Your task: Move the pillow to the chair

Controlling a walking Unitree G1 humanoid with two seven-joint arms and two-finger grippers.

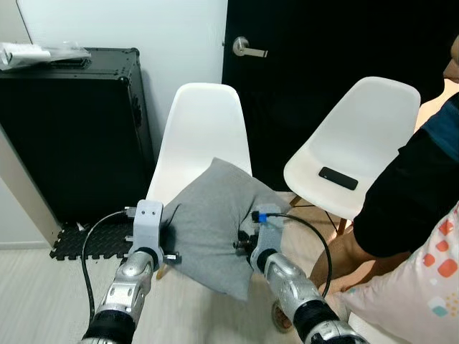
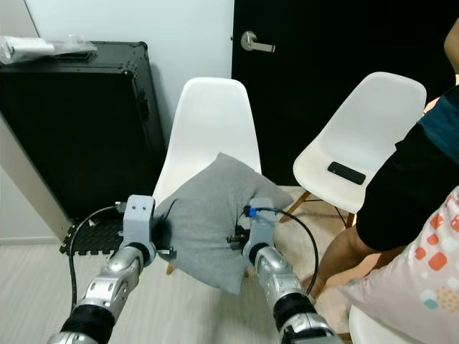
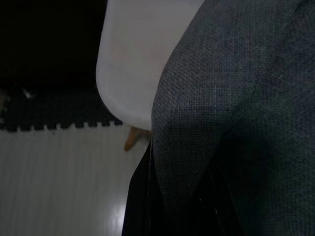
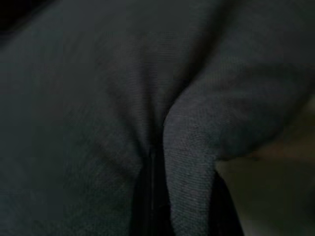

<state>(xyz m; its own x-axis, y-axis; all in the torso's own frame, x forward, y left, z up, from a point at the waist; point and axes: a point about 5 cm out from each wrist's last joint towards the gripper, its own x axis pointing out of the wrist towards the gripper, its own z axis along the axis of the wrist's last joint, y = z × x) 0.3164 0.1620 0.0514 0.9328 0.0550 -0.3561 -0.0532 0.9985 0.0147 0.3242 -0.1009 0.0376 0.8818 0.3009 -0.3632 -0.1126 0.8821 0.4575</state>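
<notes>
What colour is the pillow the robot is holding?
Plain grey. The pillow shows best in the left eye view.

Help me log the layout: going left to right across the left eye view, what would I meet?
Black case → left gripper → grey pillow over the white chair → right gripper → second white chair with a phone → person's dark shorts.

Head views bright, even, sharp — wrist views dim, murky, perhaps slightly soft up close.
</notes>
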